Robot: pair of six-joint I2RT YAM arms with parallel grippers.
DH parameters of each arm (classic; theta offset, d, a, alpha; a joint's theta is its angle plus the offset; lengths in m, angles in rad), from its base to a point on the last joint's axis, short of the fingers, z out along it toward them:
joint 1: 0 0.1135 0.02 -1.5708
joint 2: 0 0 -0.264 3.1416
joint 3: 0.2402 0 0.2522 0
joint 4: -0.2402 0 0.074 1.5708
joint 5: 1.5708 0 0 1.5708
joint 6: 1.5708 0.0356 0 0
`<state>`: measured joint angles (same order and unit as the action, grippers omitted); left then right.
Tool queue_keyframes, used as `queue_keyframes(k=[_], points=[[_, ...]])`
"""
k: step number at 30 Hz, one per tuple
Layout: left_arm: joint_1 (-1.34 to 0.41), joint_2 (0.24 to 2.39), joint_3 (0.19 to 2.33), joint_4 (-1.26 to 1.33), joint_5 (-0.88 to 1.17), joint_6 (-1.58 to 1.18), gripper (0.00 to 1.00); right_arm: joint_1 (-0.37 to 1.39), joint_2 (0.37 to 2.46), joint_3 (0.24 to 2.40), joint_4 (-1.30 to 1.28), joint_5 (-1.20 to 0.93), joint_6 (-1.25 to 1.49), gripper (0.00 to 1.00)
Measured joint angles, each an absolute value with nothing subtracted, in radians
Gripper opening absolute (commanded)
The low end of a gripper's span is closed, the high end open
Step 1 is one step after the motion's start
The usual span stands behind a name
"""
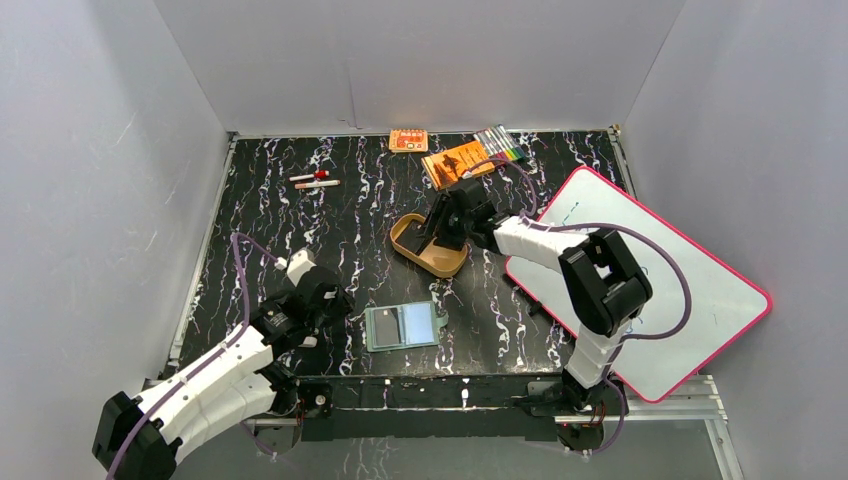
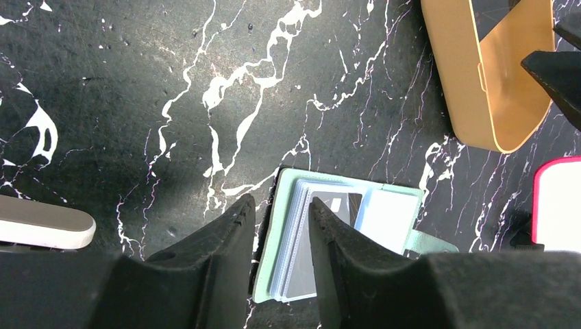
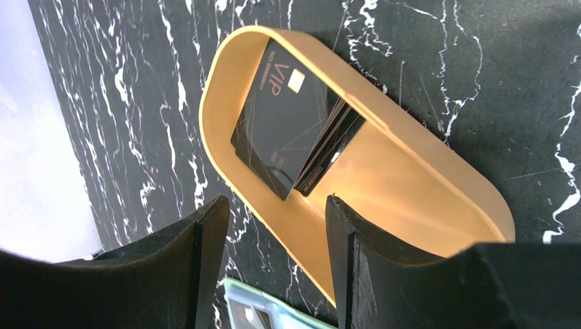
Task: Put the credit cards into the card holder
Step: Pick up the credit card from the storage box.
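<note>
1. On the black marbled table [image 1: 260,220], near its front edge and about midway between the two arm bases, the sage-green card holder [image 1: 402,326] lies opened flat with its pale blue-grey pockets facing up.
2. One dark card [image 2: 337,204] rests on the pocket stack of the card holder; how far it is tucked in cannot be told.
3. The left gripper [image 2: 277,205] is just left of the card holder. Its jaws stand slightly parted and grasp nothing. In the left wrist view the holder's green left edge shows through the gap between the fingers.
4. The remaining credit cards [image 3: 281,130] are in the tan oval tray [image 3: 438,171], behind the card holder at table centre. A black card marked "VIP" leans against the tray wall, and a second dark card lies partly under it.
5. The right gripper [image 3: 274,202] hangs over the tray. Its jaws are released and wide apart, clear of both cards.
6. A pink-rimmed whiteboard [image 1: 650,290] lies at the right. An orange booklet [image 1: 458,163] and markers [image 1: 500,145] lie along the rear edge.
</note>
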<state>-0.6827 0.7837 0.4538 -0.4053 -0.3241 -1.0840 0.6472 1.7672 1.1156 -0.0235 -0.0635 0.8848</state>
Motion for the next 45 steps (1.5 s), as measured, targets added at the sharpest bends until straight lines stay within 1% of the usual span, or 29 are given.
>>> queue_keyframes(k=[2, 4, 6, 17, 20, 23, 27, 37, 45], points=[[-0.683, 0.784, 0.454, -0.405, -0.326, -1.083, 0.38, 0.648, 1.783, 1.115, -0.011, -0.047, 0.920, 0.62], [-0.683, 0.784, 0.454, -0.405, -0.326, -1.082, 0.44, 0.648, 1.798, 1.116, 0.000, -0.028, 0.951, 0.63], [-0.683, 0.784, 0.453, -0.404, -0.324, -1.081, 0.46, 0.648, 1.820, 1.120, 0.006, -0.013, 0.975, 0.62], [-0.683, 0.784, 0.453, -0.389, -0.307, -1.082, 0.46, 0.658, 1.908, 1.162, 0.010, 0.017, 1.022, 0.61], [-0.683, 0.783, 0.452, -0.389, -0.306, -1.083, 0.46, 0.663, 1.923, 1.176, 0.010, 0.019, 1.023, 0.57], [-0.683, 0.783, 0.449, -0.389, -0.306, -1.085, 0.46, 0.665, 1.938, 1.196, 0.002, 0.019, 1.021, 0.51], [-0.683, 0.783, 0.447, -0.389, -0.305, -1.086, 0.46, 0.668, 1.945, 1.200, -0.001, 0.020, 1.021, 0.45], [-0.683, 0.783, 0.439, -0.381, -0.303, -1.086, 0.46, 0.668, 1.944, 1.184, 0.015, 0.024, 1.023, 0.37], [-0.683, 0.783, 0.434, -0.375, -0.302, -1.090, 0.46, 0.668, 1.925, 1.163, 0.029, 0.025, 1.023, 0.33]])
